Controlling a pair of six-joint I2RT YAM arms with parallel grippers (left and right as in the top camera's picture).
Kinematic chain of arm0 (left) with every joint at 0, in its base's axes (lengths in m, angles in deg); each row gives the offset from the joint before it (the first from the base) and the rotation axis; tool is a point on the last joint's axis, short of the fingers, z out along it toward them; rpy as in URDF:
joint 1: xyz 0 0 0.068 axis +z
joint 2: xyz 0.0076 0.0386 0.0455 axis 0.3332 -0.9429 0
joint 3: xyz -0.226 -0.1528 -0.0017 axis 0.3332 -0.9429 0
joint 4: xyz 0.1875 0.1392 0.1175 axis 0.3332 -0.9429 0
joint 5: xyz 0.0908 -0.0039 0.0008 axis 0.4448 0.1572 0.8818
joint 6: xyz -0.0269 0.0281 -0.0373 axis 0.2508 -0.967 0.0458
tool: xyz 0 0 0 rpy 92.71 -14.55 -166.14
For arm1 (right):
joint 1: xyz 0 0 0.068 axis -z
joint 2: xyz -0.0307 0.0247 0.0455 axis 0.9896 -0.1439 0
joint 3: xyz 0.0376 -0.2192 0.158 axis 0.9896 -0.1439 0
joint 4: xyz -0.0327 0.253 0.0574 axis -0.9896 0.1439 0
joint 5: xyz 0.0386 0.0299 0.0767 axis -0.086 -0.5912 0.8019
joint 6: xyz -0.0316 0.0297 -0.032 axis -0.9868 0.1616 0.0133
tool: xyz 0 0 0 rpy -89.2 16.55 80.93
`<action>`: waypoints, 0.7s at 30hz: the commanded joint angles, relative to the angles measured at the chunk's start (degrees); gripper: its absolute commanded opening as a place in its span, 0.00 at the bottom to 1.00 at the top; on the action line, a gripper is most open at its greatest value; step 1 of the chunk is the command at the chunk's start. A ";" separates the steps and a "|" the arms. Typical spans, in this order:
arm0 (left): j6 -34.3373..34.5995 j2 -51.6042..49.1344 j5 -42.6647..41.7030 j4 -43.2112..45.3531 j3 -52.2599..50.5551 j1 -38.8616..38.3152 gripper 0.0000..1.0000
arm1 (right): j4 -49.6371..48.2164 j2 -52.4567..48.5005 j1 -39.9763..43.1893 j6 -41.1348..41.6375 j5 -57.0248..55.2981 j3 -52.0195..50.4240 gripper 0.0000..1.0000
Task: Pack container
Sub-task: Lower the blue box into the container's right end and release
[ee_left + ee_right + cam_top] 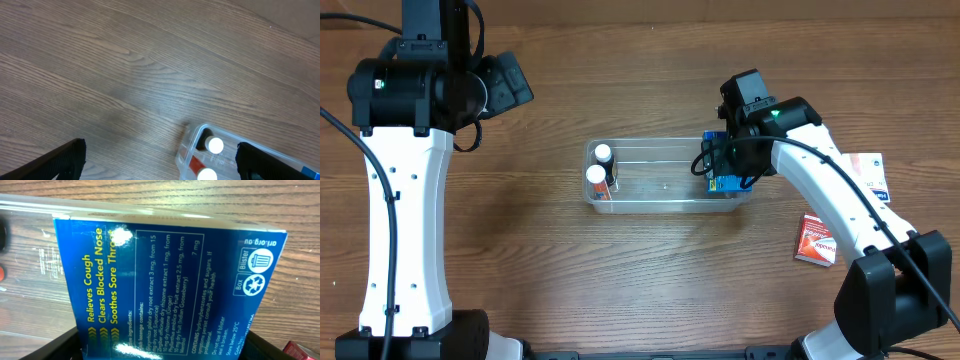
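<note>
container: clear plastic tub (665, 185), flat on the wooden counter (520, 250), pretty much dead centre of the overhead view, long side running left to right.

left end of the tub: two little white-capped bottles (603, 153) (596, 174) standing upright just beside each other, tucked against the left wall.

right end of the tub: a blue box (725, 182), a lozenge pack going by the print (cough, blocked nose, sore throat). It's mostly covered from above, so I can't tell if it touches the tub floor.

right jaws: opening around the blue box. In the right wrist view the box fills the frame, with a dark finger (67, 350) at the lower left corner and the other at the lower right. The tub's clear rim runs along the top of that frame.

left jaws: wide open, nothing in them. The two fingers (60, 162) sit at the bottom corners of the left wrist view with bare counter between them. The tub's corner with the bottle caps peeks in at lower right.

left arm: up in the upper left of the overhead frame, well apart from the tub.

outside the tub: a red box (817, 240) lies on the counter, lower right of the tub. A white packet (868, 170) is further right, partly hidden under the right arm (820, 180).
</note>
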 commanded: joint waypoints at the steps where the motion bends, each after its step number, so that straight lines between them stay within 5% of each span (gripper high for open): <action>1: -1.11 -0.24 0.70 -0.07 0.44 0.07 0.97 | -0.59 0.42 0.20 -0.22 -0.37 -0.09 0.80; 15: -1.09 -0.24 0.72 -0.42 0.44 0.07 0.95 | -1.42 -0.09 0.09 0.00 -0.35 -1.33 0.82; 19: -1.09 -0.22 0.70 -0.42 0.44 0.07 0.95 | -1.70 -0.31 0.11 -0.02 -0.37 -1.33 1.00; 21: -1.11 -0.24 0.72 -0.42 0.44 0.07 0.95 | -1.75 -0.31 0.11 -0.02 -0.37 -1.33 1.00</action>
